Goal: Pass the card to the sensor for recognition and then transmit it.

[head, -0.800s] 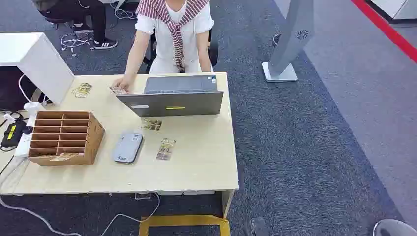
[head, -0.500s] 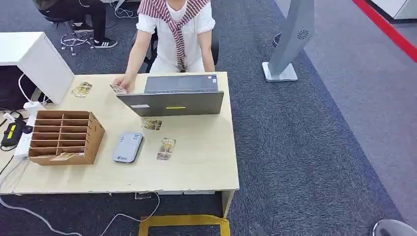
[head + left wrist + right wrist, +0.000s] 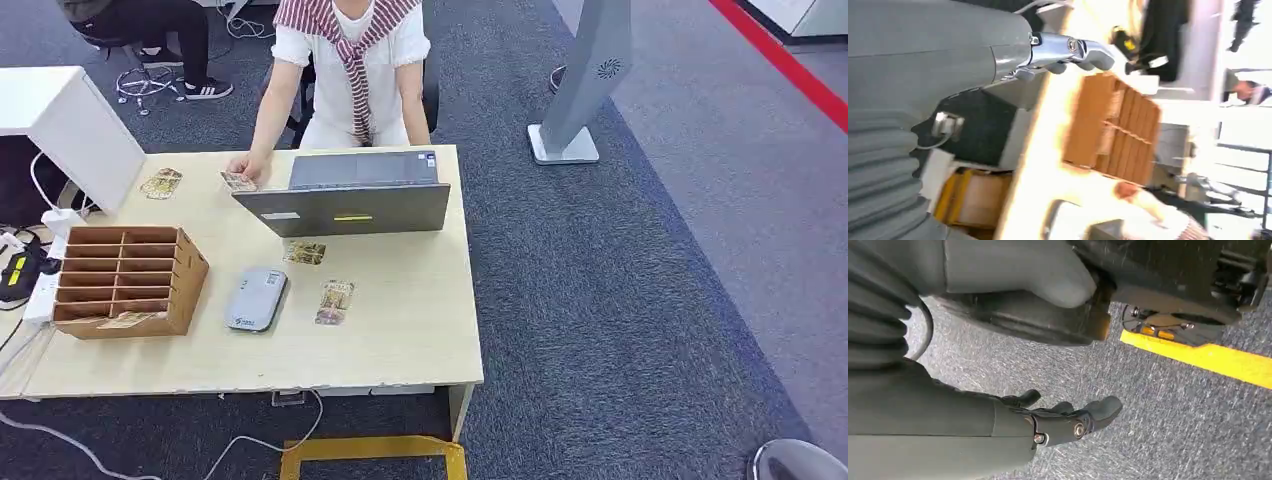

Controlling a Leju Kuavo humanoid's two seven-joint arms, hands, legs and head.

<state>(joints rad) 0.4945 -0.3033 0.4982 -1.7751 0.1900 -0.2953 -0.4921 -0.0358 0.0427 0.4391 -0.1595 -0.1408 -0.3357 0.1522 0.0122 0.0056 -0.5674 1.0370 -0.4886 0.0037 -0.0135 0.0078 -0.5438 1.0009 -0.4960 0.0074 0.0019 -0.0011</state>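
Note:
A grey card sensor [image 3: 256, 299] lies on the wooden table [image 3: 420, 340], in front of a laptop [image 3: 345, 205]. One patterned card [image 3: 336, 302] lies just right of the sensor, another [image 3: 305, 252] sits close to the laptop, and a third [image 3: 161, 183] is at the far left. A person's hand [image 3: 243, 168] rests on a further card [image 3: 238, 182] beside the laptop. My left hand [image 3: 998, 55] hangs near the table's edge and holds nothing, its fingers [image 3: 1083, 50] stretched out. My right hand [image 3: 1048, 425] hangs over the carpet, empty, with its fingers [image 3: 1098, 410] apart.
A wooden slotted organizer [image 3: 128, 280] stands left of the sensor, with a card [image 3: 125, 320] in its lowest row. A white box [image 3: 75, 125] and cables [image 3: 25, 275] are at the table's left end. A person [image 3: 350, 60] sits behind the laptop. A grey stand [image 3: 585, 90] rises on the carpet.
The whole picture has shifted slightly left, so the camera moved. The cards, the sensor and the person's hand keep their places on the table.

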